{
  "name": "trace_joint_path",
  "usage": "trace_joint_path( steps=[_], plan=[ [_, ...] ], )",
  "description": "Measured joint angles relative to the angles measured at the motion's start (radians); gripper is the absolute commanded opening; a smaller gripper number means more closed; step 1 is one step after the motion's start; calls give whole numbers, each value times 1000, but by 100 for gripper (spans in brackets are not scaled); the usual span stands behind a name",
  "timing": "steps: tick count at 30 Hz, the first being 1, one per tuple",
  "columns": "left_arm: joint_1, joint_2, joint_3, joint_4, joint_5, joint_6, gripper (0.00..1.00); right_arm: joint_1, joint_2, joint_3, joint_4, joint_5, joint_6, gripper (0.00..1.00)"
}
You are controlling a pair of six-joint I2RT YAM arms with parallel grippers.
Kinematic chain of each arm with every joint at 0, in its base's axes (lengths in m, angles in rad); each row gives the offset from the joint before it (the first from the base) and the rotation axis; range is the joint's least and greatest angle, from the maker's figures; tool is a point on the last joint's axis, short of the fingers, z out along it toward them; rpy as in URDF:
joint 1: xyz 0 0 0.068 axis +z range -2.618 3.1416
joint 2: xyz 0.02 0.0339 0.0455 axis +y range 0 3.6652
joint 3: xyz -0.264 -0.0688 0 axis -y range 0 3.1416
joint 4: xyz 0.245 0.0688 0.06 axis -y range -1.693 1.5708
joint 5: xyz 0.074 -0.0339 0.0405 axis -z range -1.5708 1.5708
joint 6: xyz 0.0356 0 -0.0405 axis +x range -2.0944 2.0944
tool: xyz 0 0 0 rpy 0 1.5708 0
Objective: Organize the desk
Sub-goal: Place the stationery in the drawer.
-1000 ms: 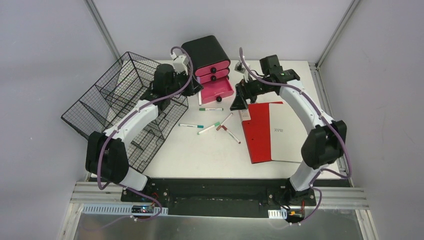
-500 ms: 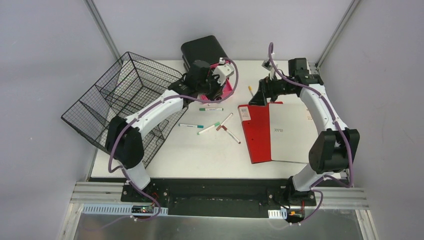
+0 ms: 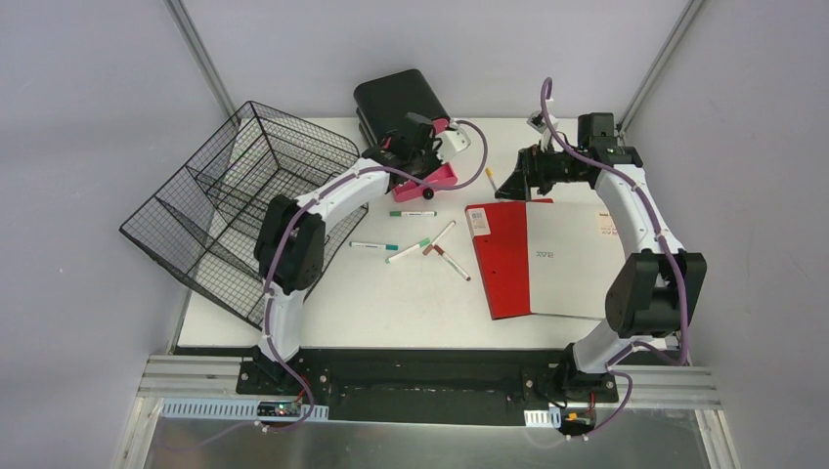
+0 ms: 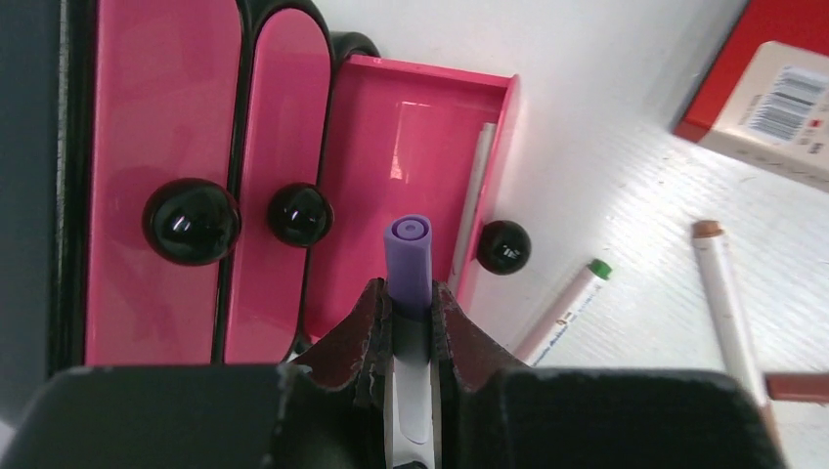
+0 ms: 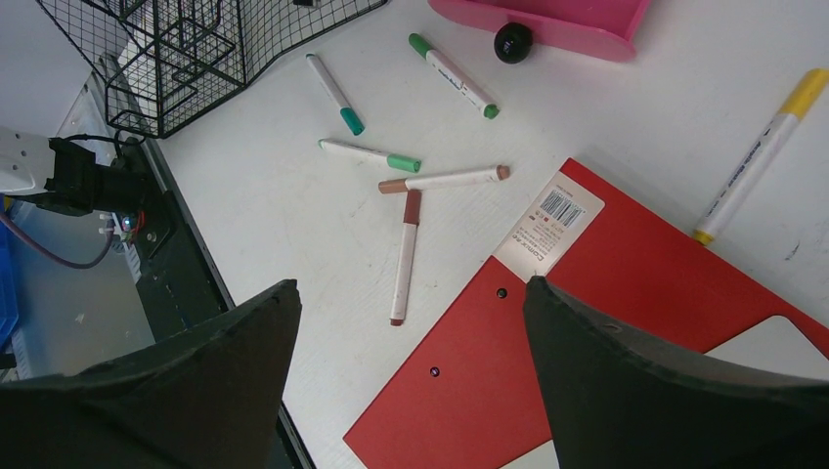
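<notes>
Overall, room: plain grey walls on three sides, with metal posts running up the far corners.
Bench (image 3: 391, 293): white with a metal edge, filling the middle of the overhead view; both arm bases sit at its near edge.
Wire basket (image 3: 225, 210): black and tilted, at the bench's left edge and hanging past it.
Notebook (image 3: 538, 259): red and white, lying flat on the right half of the bench.
Drawer box (image 3: 396, 96): black with pink fronts, at the far edge. Its lowest drawer (image 4: 411, 147) stands out, with a white pen (image 4: 474, 195) along one inner wall.
Left gripper (image 4: 409, 313): closed tight on a purple-capped marker (image 4: 409, 249), above that drawer.
Right gripper (image 5: 409, 288): jaws spread wide with nothing between them, above the notebook's far left corner.
Yellow marker (image 5: 758, 156): on the bench just beyond the notebook.
Green marker (image 5: 453, 76): near the drawer's knob.
Brown marker (image 5: 404, 256): among other loose markers between basket and notebook.
</notes>
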Motion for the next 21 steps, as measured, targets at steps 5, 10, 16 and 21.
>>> trace_joint_path(
  steps=[5, 10, 16, 21],
  plan=[
    [0, 61, 45, -6, -62, 45, 21, -5, 3, 0, 7, -1, 4, 86],
    [-1, 76, 58, 4, -92, 68, 40, -9, 13, 0, 10, -1, 8, 86],
    [-2, 87, 65, 37, -113, 68, 43, -16, 14, -11, 13, -1, 11, 86],
    [-3, 86, 65, 44, -112, 60, 52, -22, 16, -15, 14, -1, 11, 86]
  ],
)
